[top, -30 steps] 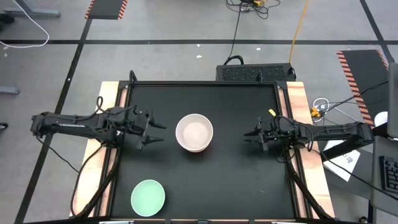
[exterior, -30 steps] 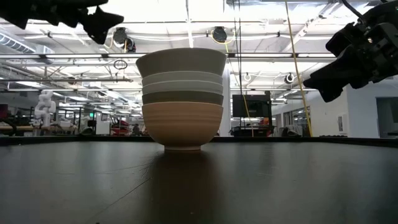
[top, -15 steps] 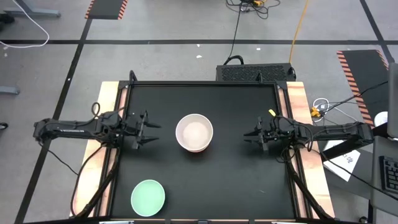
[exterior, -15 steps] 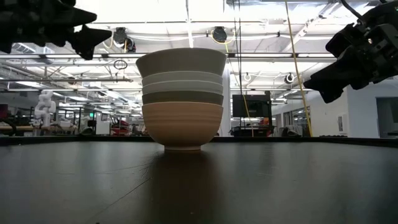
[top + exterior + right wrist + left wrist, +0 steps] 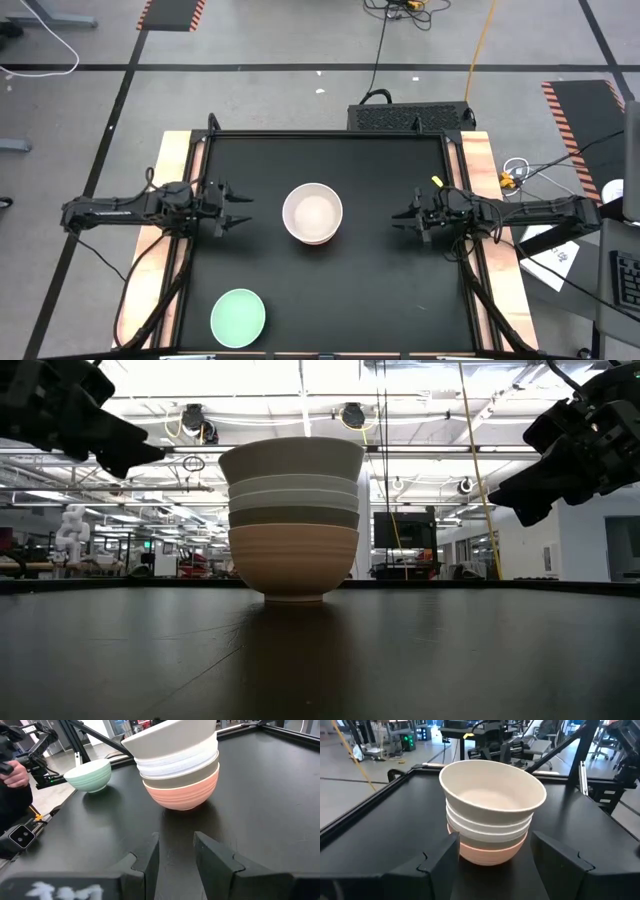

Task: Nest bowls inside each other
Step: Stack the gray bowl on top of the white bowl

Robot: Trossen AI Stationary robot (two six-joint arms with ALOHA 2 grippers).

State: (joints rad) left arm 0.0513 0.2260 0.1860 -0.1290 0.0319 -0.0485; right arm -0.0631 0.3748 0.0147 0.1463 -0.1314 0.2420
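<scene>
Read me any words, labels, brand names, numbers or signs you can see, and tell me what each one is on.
None can be read.
Paper sheet beside the table: dark print, too small to read.
Right wrist: white marking, too blurred to read.
Stacked bowls and mint bowl: no text shows.

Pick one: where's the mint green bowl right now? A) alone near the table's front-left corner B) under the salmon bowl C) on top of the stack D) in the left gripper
A. In the high view the mint green bowl sits by itself on the table near the front-left corner, apart from the stack of nested bowls in the middle; the left gripper is open and holds nothing.
</scene>
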